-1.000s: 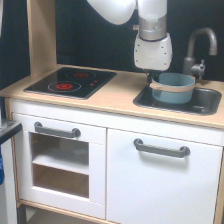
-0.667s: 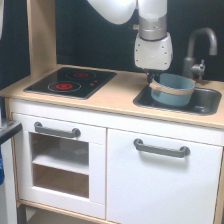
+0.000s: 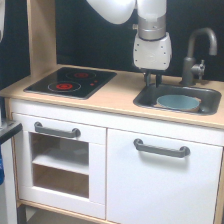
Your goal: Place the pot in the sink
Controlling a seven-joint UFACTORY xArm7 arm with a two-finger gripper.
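Light wood makes up the countertop (image 3: 115, 95) of a toy kitchen unit, w/ white cabinet fronts below carrying grey handles (image 3: 161, 148) and a dark backdrop behind. A black stovetop (image 3: 70, 82) w/ red rings is set into the counter toward the exterior view's left; the sink (image 3: 210, 95), a dark grey basin w/ rounded corners, is set in toward the exterior view's right, w/ a dark grey faucet (image 3: 196, 55) at its back. The gripper (image 3: 154, 80) is seen hanging from the white arm over the sink's back-left corner, its short dark fingers pointing down; nothing is held, but whether the fingers are apart or together can't be told at this res. The pot (image 3: 178, 102) is seen lying inside the sink, on the basin floor, below the fingers, toward the exterior view's right of them, clear of them.
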